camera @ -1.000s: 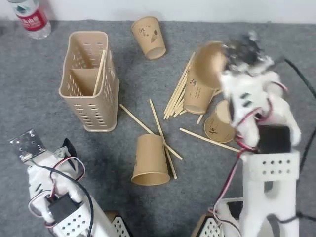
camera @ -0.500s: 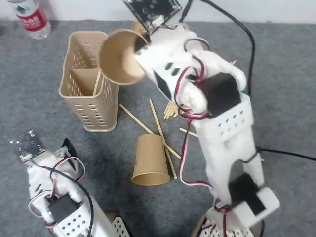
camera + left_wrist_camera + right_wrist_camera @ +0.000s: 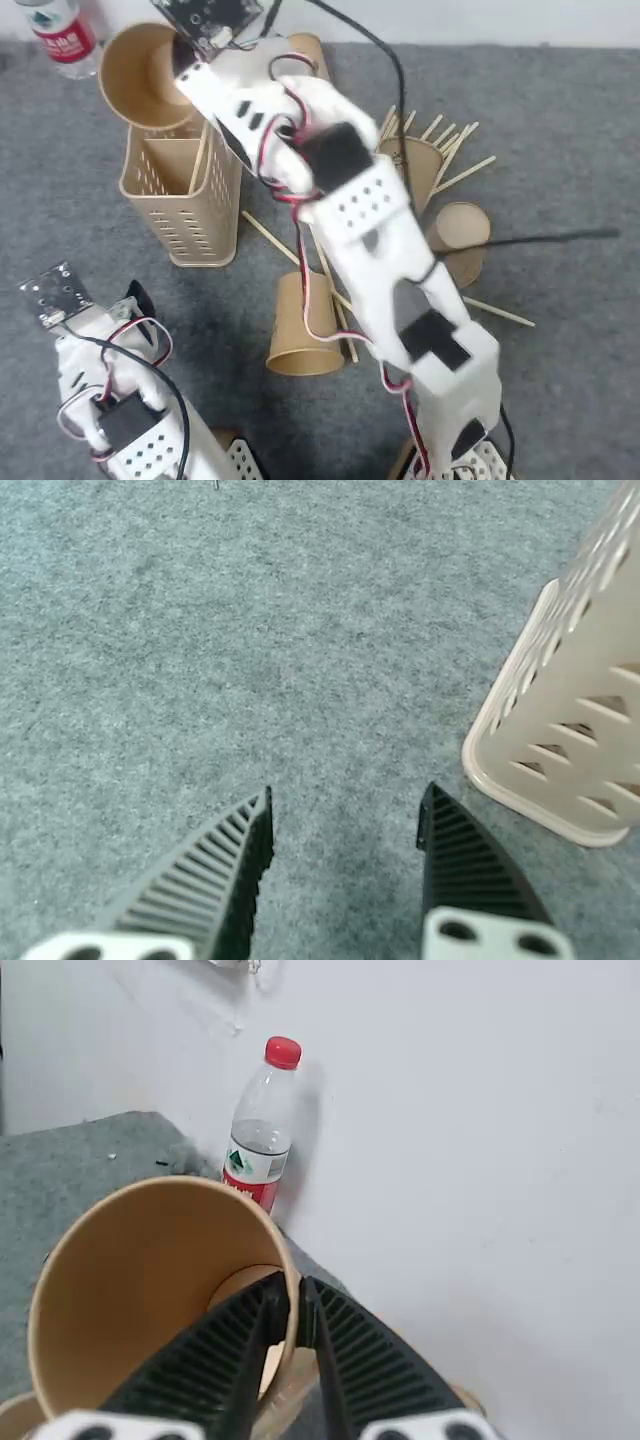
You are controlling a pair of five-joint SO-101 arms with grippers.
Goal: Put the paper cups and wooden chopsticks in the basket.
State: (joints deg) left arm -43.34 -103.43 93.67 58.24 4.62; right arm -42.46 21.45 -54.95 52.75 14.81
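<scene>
Pinching point: the right hand point(image 3: 293, 1295) is clamped on the rim of the paper cup point(image 3: 140, 1290), one finger inside the cup's side, one outside, nearly together.
Cup's place: hanging off the fingertips, raised above the far end of the basket point(image 3: 190, 235), mouth turned back toward the wrist; part of it seems to overhang the basket's rim on the side of the bottle point(image 3: 62, 35).
Slip risk: thin paper is held by one edge only, so a jolt could let it swivel or slide out, and a harder squeeze would likely crease the rim.
Miss risk: let go from here, it may, I judge, strike the basket's rim or middle divider and bounce onto the bench point(image 3: 560, 120), perhaps against the bottle.
Snag risk: a chopstick point(image 3: 200, 165) leans in a compartment below the hand and could prop the cup up; the light basket might tip if the arm brushes it.
Cup: tan paper, smooth, a tapered cone with a rolled lip and recessed base.
Basket: beige plastic, rectangular, slotted walls, rounded corners, two compartments.
Remaining items: other cups point(image 3: 300, 325) and loose chopsticks point(image 3: 497, 311), thin pale wooden sticks, lie back along the arm, one cup close by the hand.
Left hand point(image 3: 345, 820): fingers apart, empty, ridged and black, low over the bench with the basket's corner near one fingertip.
Bench: grey, short-piled, felt-like.
Bottle: clear plastic, red cap, upright beyond the fingertips by the white wall.
</scene>
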